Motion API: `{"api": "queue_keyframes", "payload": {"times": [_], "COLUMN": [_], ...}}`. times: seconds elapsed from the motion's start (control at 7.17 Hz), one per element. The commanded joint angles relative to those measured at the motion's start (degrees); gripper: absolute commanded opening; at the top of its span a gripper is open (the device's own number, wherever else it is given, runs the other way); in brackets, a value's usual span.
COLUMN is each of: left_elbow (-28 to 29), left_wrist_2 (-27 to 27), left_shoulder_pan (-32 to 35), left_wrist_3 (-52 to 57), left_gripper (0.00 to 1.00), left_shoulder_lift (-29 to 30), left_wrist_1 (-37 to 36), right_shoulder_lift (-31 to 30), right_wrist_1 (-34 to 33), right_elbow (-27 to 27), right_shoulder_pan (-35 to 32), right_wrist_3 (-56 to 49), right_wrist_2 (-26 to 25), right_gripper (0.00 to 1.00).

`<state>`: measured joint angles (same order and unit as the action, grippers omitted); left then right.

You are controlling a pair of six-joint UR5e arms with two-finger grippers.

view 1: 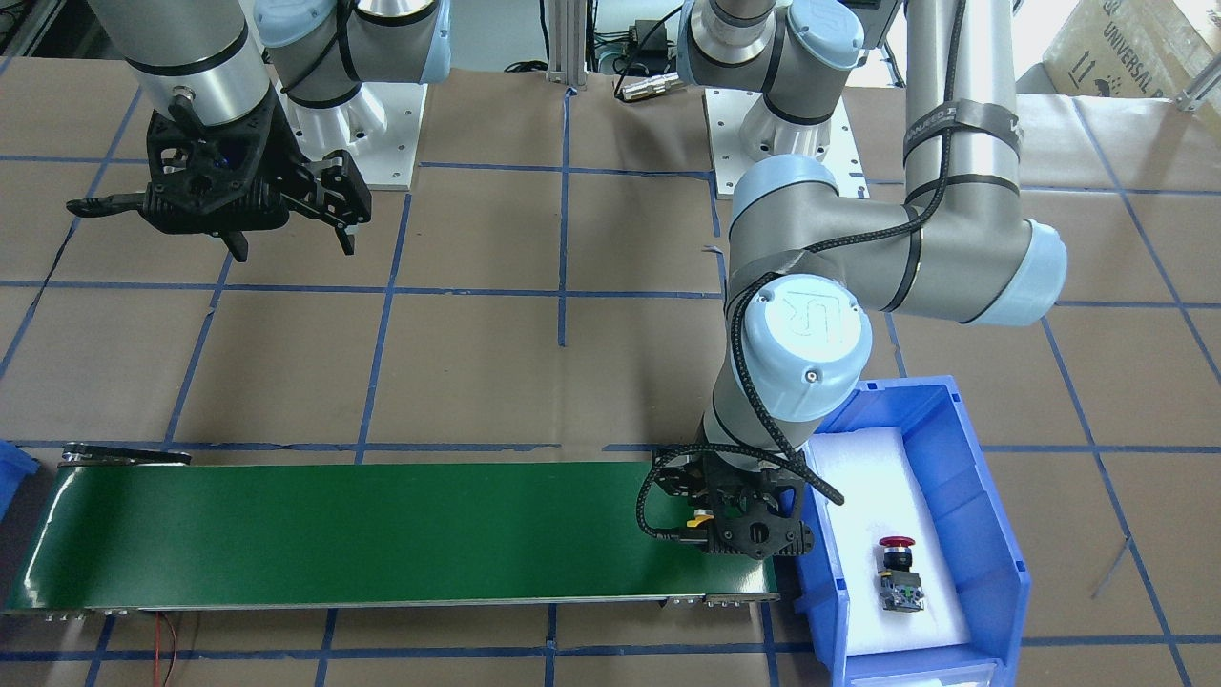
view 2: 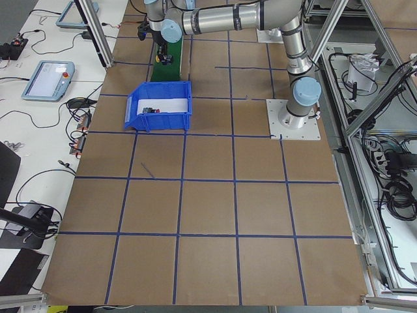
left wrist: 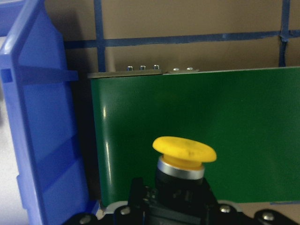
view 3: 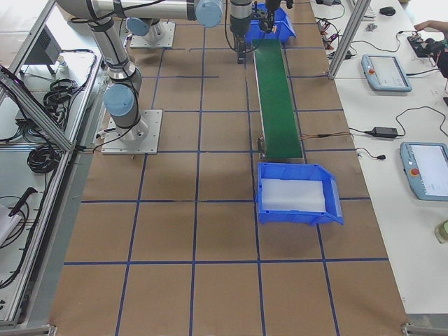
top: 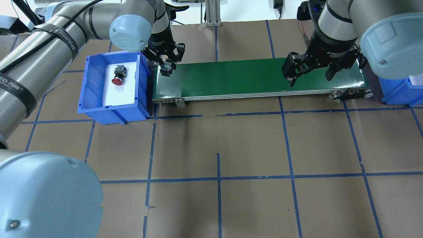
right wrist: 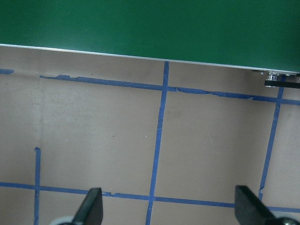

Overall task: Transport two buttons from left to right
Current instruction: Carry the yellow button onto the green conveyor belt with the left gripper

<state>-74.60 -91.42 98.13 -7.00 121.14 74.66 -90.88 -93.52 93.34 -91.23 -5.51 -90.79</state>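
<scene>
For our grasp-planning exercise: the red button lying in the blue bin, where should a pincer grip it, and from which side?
Grip the red button at its black body, between cap and base, coming from above: it lies on its side, and the walls of the blue bin likely block sideways approaches.

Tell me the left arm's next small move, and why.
Probably lower the yellow button, clamped in the left gripper, onto the green belt at its left end and release. It hangs over the belt beside the blue bin, where the red button lies.
</scene>
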Motion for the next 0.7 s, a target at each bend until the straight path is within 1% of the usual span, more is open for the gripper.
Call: {"api": "queue_keyframes", "payload": {"times": [0.0,0.14,0.28,0.42,0.56], "left_elbow": [0.1,0.0,0.0,0.0,0.2], "left_wrist_2": [0.1,0.0,-0.2,-0.6,-0.5], "left_shoulder_pan": [1.0,1.7,2.1,2.1,2.0], "left_wrist_3": [-1.2,-2.2,-2.1,-1.9,-1.8], "left_gripper": [0.21,0.36,0.55,0.83,1.0], "left_shoulder_lift": [2.9,3.0,4.0,4.5,4.3], "left_wrist_1": [-3.1,-3.5,-4.6,-5.8,-5.8], "right_shoulder_lift": [0.0,0.0,0.0,0.0,0.0], "right_wrist_1": [0.0,0.0,0.0,0.0,0.0], "right_elbow": [0.0,0.0,0.0,0.0,0.0], "right_shoulder_pan": [0.0,0.0,0.0,0.0,0.0], "right_wrist_3": [0.1,0.1,0.1,0.1,0.1], "right_wrist_2": [0.0,0.1,0.1,0.1,0.1], "right_gripper": [1.0,1.0,1.0,1.0,1.0]}}
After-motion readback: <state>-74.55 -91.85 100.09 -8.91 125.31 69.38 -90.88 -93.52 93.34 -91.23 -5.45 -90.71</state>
